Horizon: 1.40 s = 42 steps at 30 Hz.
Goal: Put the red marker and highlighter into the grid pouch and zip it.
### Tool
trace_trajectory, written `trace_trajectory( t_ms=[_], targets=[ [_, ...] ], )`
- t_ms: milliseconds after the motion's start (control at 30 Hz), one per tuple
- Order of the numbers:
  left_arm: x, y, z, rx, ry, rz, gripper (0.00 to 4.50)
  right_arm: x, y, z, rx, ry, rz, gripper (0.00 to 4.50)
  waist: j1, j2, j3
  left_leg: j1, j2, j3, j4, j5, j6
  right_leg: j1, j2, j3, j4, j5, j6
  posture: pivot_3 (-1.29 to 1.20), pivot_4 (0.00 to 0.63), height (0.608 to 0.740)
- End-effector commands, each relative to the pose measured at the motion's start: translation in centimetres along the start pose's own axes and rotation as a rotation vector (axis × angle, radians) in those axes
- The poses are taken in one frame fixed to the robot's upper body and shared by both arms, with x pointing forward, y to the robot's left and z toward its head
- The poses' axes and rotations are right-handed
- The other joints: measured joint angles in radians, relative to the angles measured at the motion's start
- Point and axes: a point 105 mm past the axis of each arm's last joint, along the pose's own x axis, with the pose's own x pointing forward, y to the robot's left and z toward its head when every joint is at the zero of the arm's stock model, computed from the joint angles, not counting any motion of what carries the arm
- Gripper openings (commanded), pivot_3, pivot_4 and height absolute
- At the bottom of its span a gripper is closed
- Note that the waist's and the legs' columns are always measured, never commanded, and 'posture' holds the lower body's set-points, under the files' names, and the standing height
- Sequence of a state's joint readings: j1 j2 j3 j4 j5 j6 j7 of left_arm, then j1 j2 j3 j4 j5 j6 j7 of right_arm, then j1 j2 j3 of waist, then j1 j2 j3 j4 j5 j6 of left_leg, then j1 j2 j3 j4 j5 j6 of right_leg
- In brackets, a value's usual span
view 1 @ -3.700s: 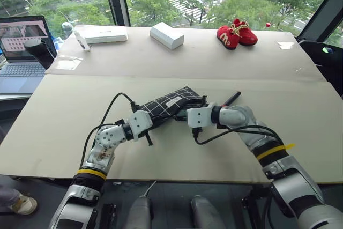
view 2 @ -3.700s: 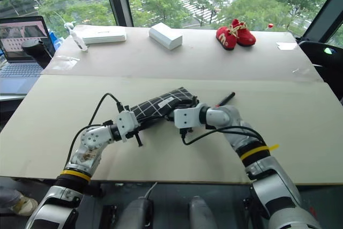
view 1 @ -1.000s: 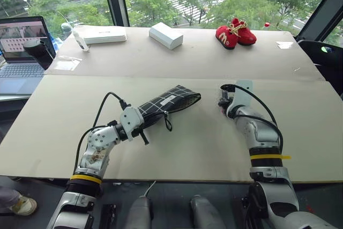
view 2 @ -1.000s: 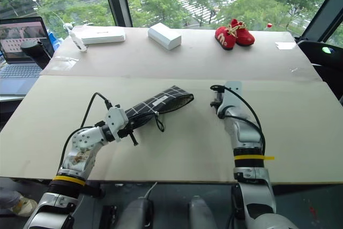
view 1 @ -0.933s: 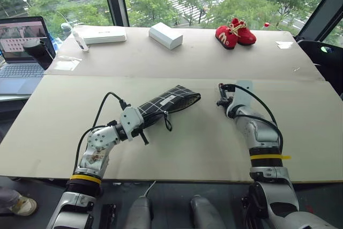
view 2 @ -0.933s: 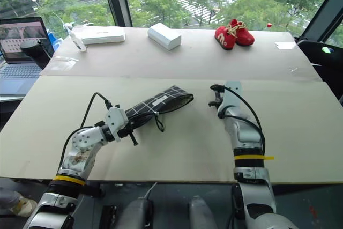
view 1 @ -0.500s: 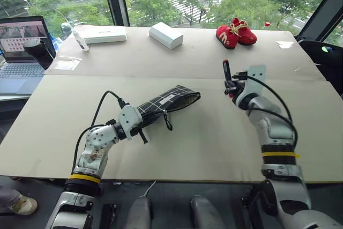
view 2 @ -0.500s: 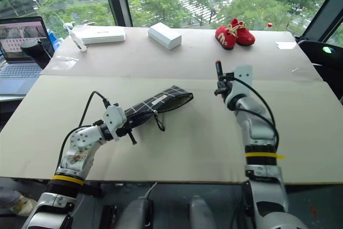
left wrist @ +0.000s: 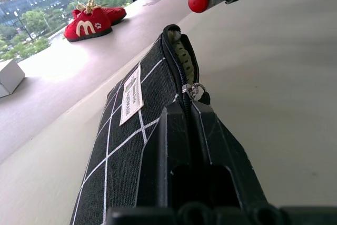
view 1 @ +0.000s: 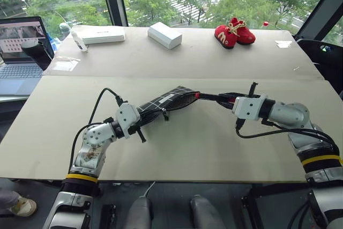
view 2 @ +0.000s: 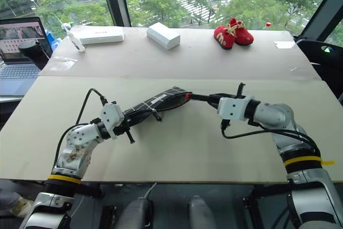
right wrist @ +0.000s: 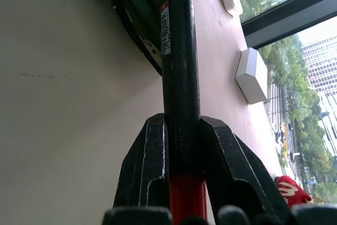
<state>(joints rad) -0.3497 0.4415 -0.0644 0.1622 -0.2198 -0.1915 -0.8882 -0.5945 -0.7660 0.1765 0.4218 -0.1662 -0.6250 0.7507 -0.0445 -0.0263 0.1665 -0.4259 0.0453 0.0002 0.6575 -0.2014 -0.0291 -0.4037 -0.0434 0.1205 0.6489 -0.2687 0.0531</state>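
Fabric grid pouch (view 1: 163, 103), black with thin white lines and a small white label, is lying at an angle near the middle of the pale counter (view 1: 177, 148). Its far end is gaping open, with the zipper slider and its black pull cord (view 1: 164, 115) sitting partway along the top edge. Inside the open mouth, the left wrist view is showing a yellowish-green surface with dark dots (left wrist: 183, 59); whether that is the highlighter cannot be told.

The left claw (view 1: 138, 128) is pinching the near end of the pouch, its black fingers fully closed on the fabric along the zipper line.

The red marker (view 1: 213, 97) is lying almost level just above the counter, its red-tipped end sitting right at the open mouth of the pouch. The right claw (view 1: 229, 100) is gripping it around the middle, both fingers pressing against the black barrel, with the red part of the body showing between the fingers toward the wrist.

Farther back on the counter, a pair of small red shoes (view 1: 231, 31) is sitting near the window, well apart from the pouch. A white box (view 1: 165, 34) and a flat white device (view 1: 99, 34) are resting to their left, and an open laptop (view 1: 20, 52) is standing off the counter's left edge.
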Motion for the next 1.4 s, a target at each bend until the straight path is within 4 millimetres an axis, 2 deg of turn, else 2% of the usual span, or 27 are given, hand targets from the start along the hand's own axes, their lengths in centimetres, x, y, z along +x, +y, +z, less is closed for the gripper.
trace_trajectory(
  t_ms=[33,400,667,800,967,1067,1167,1233,1333,1400],
  targets=[
    [0.4,0.2,1.8,0.031,-0.059,-0.005,0.0,0.2,-0.8,0.6,-0.099,-0.034,-0.019,0.53,0.0,0.0,0.0,0.0,0.0,0.0,0.0,0.0,0.0,0.0,0.0,0.0,0.0,0.0,0.0,0.0,0.15,0.729],
    [1.2,-0.6,1.6,0.021,-0.069,-0.033,0.0,2.6,-1.1,1.5,-0.196,-0.066,0.015,0.53,0.002,0.0,0.0,0.0,0.0,0.0,0.0,0.0,0.0,0.0,0.0,0.0,0.0,0.0,0.0,0.0,0.15,0.729],
    [1.5,-0.7,1.4,0.016,-0.071,-0.039,0.0,4.1,-0.4,2.3,-0.252,-0.086,0.084,0.53,0.001,0.0,0.0,0.0,0.0,0.0,0.0,0.0,0.0,0.0,0.0,0.0,0.001,0.0,0.0,0.0,0.15,0.729],
    [1.6,-0.8,1.4,0.013,-0.074,-0.041,0.0,5.7,0.5,3.4,-0.28,-0.119,0.129,0.53,0.001,0.0,0.0,0.001,0.0,0.0,0.0,0.0,0.0,0.0,0.0,0.0,0.001,0.0,-0.001,0.0,0.15,0.729],
    [1.6,-0.7,1.5,0.012,-0.076,-0.042,0.0,7.8,0.2,4.7,-0.291,-0.15,0.126,0.53,-0.001,0.0,0.0,0.001,0.0,0.0,0.0,0.0,0.0,0.0,0.0,0.0,0.001,0.0,-0.001,0.0,0.15,0.729],
    [1.6,-0.6,1.5,0.013,-0.075,-0.039,0.0,9.5,0.3,6.7,-0.288,-0.209,0.126,0.53,-0.001,0.0,0.0,0.001,0.0,0.0,0.0,0.0,0.0,0.0,0.0,0.0,0.002,0.0,-0.001,0.0,0.15,0.729],
    [1.6,-0.6,1.5,0.015,-0.074,-0.036,0.0,10.2,0.5,7.5,-0.272,-0.24,0.131,0.53,0.002,0.0,0.0,0.001,0.0,-0.001,0.0,0.0,0.0,0.0,0.0,0.0,0.002,0.0,-0.001,0.0,0.15,0.729],
    [1.5,-0.6,1.5,0.015,-0.074,-0.034,0.0,10.3,0.5,7.7,-0.242,-0.249,0.121,1.53,0.005,0.0,0.0,0.0,0.0,-0.001,0.0,0.0,0.0,0.0,0.0,0.0,0.002,0.0,-0.001,0.0,0.15,0.729],
    [1.5,-0.5,1.6,0.016,-0.074,-0.029,0.0,10.1,-0.1,7.3,-0.193,-0.228,0.108,2.42,0.004,0.0,0.0,0.001,0.0,-0.001,0.001,0.0,0.0,0.0,0.0,0.0,0.003,0.0,-0.001,0.0,0.15,0.729],
    [1.4,-0.5,1.5,0.016,-0.073,-0.026,0.0,9.5,-1.4,6.4,-0.182,-0.194,0.045,3.16,0.004,0.0,0.0,0.001,0.0,-0.001,0.001,0.0,0.0,-0.001,0.0,0.0,0.006,0.0,-0.001,0.0,0.15,0.729]
  ],
)
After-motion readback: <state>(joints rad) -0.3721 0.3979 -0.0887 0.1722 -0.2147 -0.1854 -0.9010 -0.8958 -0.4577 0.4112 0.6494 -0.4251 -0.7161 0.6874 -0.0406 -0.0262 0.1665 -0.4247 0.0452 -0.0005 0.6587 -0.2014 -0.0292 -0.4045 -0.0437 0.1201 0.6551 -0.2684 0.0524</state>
